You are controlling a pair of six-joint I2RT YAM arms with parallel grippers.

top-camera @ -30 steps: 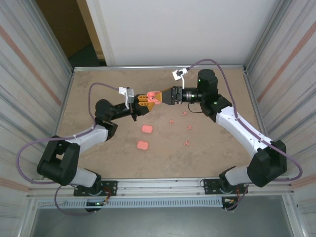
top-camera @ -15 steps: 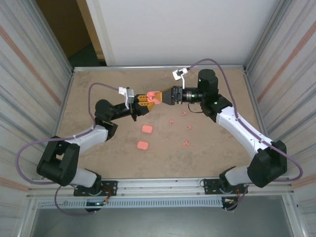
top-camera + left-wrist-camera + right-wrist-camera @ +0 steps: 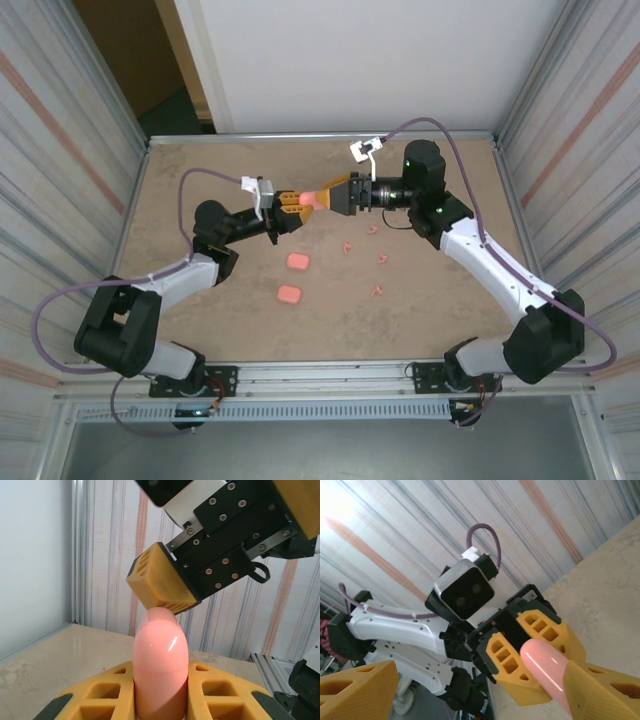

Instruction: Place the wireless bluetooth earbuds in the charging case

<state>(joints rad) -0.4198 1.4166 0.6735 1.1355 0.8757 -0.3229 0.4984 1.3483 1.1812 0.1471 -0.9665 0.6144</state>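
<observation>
A smooth pink charging case (image 3: pixel 311 199) hangs in the air above the far middle of the table. My left gripper (image 3: pixel 297 200) is shut on its near half, and the case (image 3: pixel 160 655) sticks out about level from between that gripper's yellow pads. My right gripper (image 3: pixel 328 196) faces it from the right, open wide. One of its yellow fingers (image 3: pixel 160 582) rests on the case's rounded end. In the right wrist view the case (image 3: pixel 547 667) lies against the right-hand finger (image 3: pixel 605 695). Several tiny pink earbuds (image 3: pixel 346 245) lie scattered on the table below the right gripper.
Two more pink cases lie flat on the table, one (image 3: pixel 297 261) near the middle and one (image 3: pixel 289 294) nearer the front. Striped walls close in both sides.
The right gripper has drawn back slightly to the right and turned. The pink case, which showed a dark hollow before, now looks smooth and closed. The left arm has held still.
</observation>
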